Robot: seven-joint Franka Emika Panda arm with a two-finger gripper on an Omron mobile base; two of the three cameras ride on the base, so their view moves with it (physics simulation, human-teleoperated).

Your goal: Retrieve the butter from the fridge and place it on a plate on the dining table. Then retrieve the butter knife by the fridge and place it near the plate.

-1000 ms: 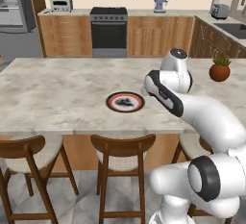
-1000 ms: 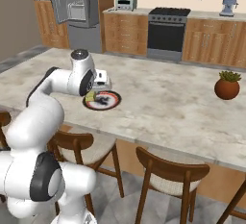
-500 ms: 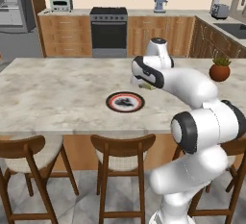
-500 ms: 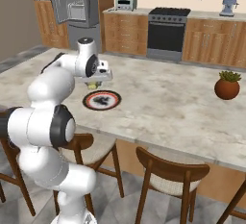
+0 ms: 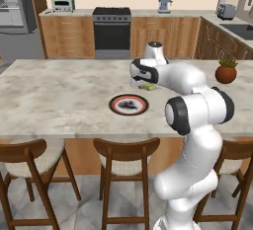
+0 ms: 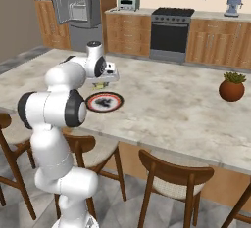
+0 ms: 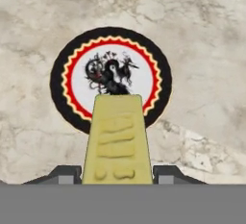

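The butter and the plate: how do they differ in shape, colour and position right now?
The butter is a plain yellow rectangular stick; the plate is round and flat, with a dark rim, a red ring and a white centre with a dark figure. The butter is held between the fingers, above the table; the plate lies on the table. The butter looks much smaller than the plate.

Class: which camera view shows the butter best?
The hand view: the butter stands large between the gripper fingertips, above the plate. Both base views show only a small yellow bit under the hand.
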